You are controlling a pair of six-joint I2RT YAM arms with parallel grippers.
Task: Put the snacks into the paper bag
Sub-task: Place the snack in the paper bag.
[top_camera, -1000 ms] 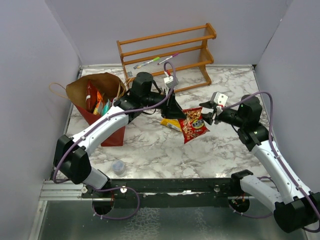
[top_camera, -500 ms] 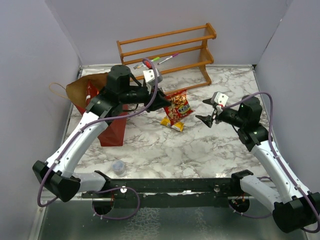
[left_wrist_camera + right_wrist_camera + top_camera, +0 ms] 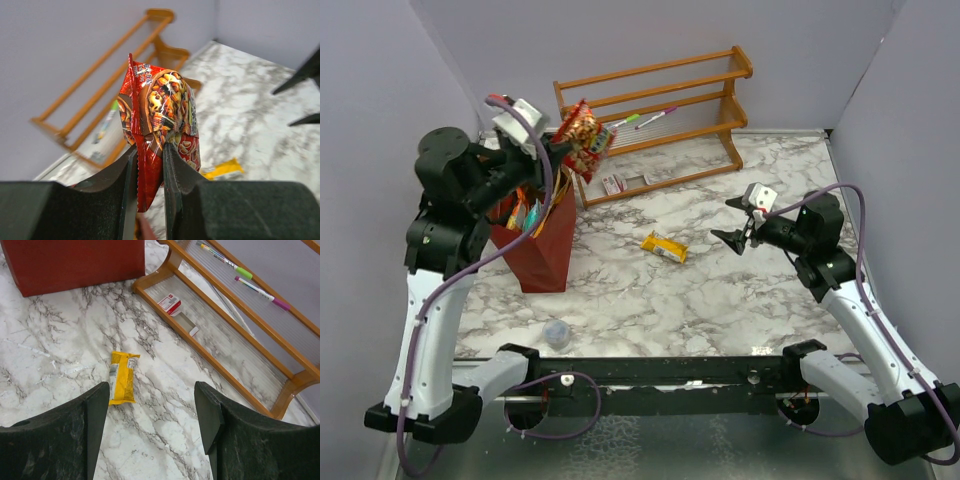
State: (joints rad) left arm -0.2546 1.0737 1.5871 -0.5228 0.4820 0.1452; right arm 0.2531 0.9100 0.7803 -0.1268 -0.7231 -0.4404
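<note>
We see the left gripper point(image 3: 563, 150) lifted high above the paper bag point(image 3: 542, 258), near the bag's far right corner as the top camera shows it. Its fingers are clenched on the lower edge of a red snack packet point(image 3: 584, 138). In the wrist view the packet stands upright, pinched between both fingers. Whether it hangs squarely over the bag's mouth we cannot tell.

The bag stands upright on the marble table point(image 3: 720, 300), its mouth facing up. Several packets point(image 3: 520, 212) already sit inside it; orange and teal ones show at the rim.

To the right of the bag, well apart from it, a yellow packet point(image 3: 663, 246) lies flat on the table. Farther right of the bag, beyond that packet, hangs the right gripper point(image 3: 732, 222). Its fingers are spread wide and grasp nothing, and its wrist view looks down at the yellow packet close by its left finger.

Behind the bag and off to its right stands a wooden rack point(image 3: 660, 100). A green marker point(image 3: 625, 122) and a pink marker point(image 3: 660, 113) lie on one shelf. On the near side of the bag, just in front of it, sits a small clear cup point(image 3: 556, 333).
</note>
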